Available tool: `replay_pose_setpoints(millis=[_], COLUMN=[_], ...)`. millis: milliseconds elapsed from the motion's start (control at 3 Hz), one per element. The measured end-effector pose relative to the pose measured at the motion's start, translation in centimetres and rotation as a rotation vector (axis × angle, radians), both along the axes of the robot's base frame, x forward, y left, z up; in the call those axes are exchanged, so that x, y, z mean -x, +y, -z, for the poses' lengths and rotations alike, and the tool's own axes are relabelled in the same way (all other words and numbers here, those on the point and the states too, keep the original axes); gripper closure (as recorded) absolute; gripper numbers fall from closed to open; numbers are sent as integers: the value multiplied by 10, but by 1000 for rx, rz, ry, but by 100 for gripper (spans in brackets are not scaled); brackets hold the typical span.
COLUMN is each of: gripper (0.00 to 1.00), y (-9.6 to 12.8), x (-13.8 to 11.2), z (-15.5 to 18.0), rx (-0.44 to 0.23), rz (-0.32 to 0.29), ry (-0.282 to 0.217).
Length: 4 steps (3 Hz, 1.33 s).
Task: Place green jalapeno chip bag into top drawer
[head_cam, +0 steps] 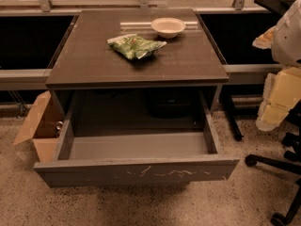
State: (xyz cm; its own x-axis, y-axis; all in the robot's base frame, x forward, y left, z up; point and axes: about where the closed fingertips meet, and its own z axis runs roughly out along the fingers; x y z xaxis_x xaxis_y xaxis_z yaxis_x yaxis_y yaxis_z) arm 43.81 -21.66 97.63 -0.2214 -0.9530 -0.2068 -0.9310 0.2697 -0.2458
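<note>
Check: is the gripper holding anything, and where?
Nothing seen held. The green jalapeno chip bag lies on the cabinet top; the gripper hangs at the right edge, apart.

top drawer (136, 145) open from above, bowl (168, 26) just behind green jalapeno chip bag (135, 46), hand (266, 37) at right edge

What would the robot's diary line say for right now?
green jalapeno chip bag: lying on cabinet top near bowl | top drawer: pulled open | gripper: at right edge, apart from bag | step: not grasped yet
</note>
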Motion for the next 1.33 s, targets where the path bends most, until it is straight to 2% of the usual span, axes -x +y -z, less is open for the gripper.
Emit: replay_pose_setpoints(millis=[333,667,1000,1333], gripper=[0,0,0,0], y=[4,19,46,84], x=[-5,-27,-58,-82], z=[-2,-10,-15,-16], rx=[-12,-58,-156,-292], rz=[-3,-14,-30,-70], ry=[-4,-19,-22,-18])
